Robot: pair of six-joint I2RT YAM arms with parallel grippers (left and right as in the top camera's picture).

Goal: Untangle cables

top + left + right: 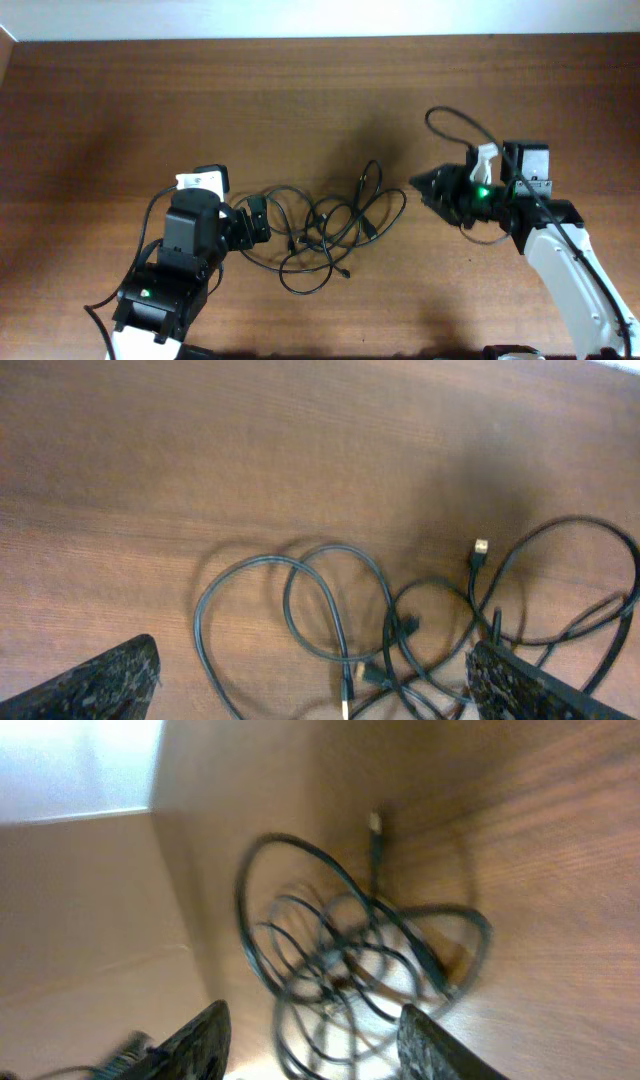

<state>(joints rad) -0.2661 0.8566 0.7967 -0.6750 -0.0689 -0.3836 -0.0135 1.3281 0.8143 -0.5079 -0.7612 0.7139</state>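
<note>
Cables (322, 228) in loose black tangle

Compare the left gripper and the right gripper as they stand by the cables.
The left gripper sits at the left edge of the cables, pointing right; the right gripper sits just off their right end, pointing left. The left gripper's jaws stand wide apart; the right gripper's look narrower. Both are open, with no cord plainly clamped.
</note>
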